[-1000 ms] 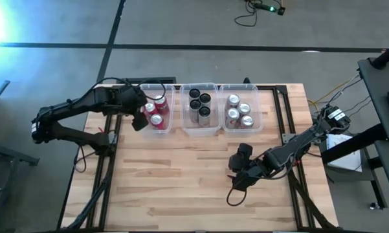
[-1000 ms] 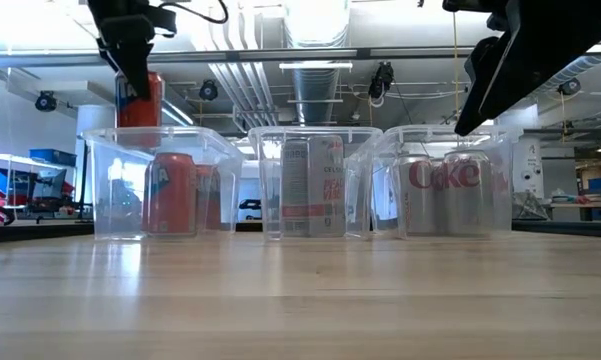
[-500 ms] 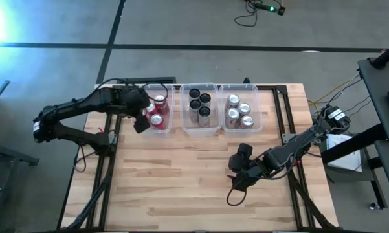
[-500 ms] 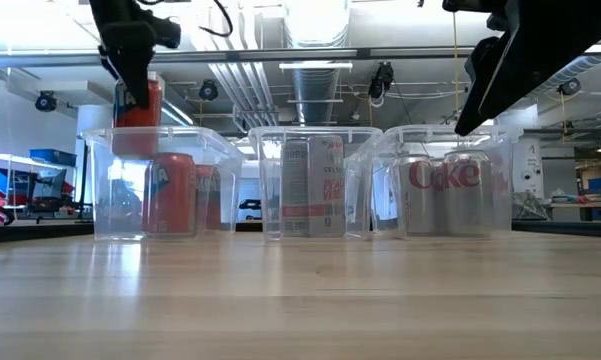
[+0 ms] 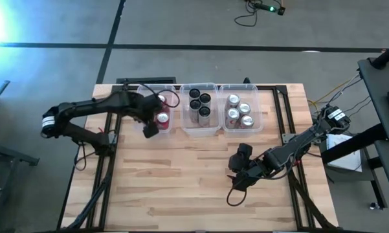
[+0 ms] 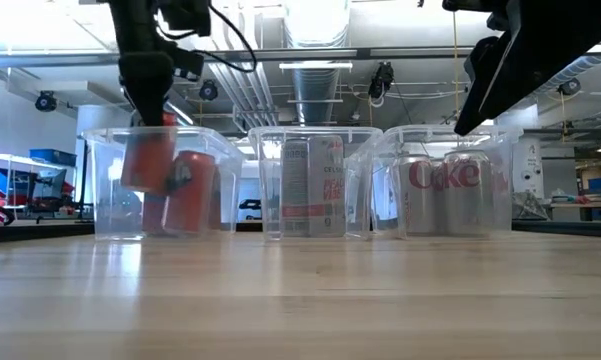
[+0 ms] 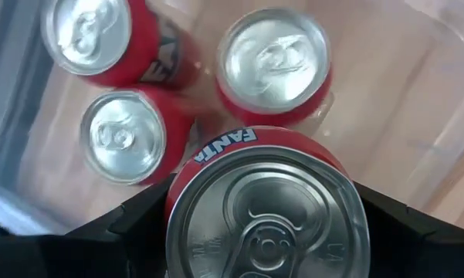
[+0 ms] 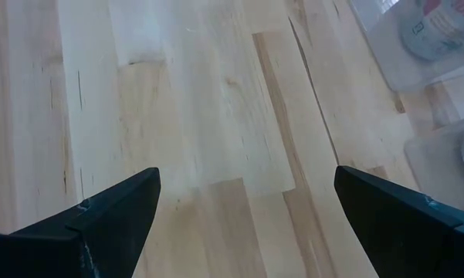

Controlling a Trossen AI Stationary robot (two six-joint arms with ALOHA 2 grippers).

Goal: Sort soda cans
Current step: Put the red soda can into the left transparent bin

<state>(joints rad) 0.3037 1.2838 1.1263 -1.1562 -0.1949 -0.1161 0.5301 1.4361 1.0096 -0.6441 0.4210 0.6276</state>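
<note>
My left gripper [image 5: 156, 118] is shut on a red Fanta can [image 7: 266, 208] and reaches down into the left clear bin [image 5: 145, 97]. In the low view this can [image 6: 145, 160] is tilted inside the bin walls. Three other red cans [image 7: 123, 135] stand on the bin floor below it. Silver cans [image 5: 199, 105] with black tops fill the middle bin and silver-grey cans [image 5: 239, 110] the right bin. My right gripper [image 5: 236, 181] hovers open over the bare table near its right side, with nothing between its fingers [image 8: 108, 212]. My left gripper pinches the red can's side wall [image 7: 181, 181] just under its silver top between the two fingers [image 7: 135, 220]. They come from above, pointing down into the bin. The can [image 6: 145, 160] hangs tilted, its lower end clear of the bin floor.
The three clear bins stand in a row along the far edge of the wooden table [image 5: 181, 188]. The bin rims [image 6: 160, 133] are at about the height of the held can's top. The near half of the table is bare wood.
My left gripper has come down with the red can, from above the left bin's rim into the bin, shifting a little toward the near and right side. The can has tipped from upright to aslant. My right arm has kept still.
</note>
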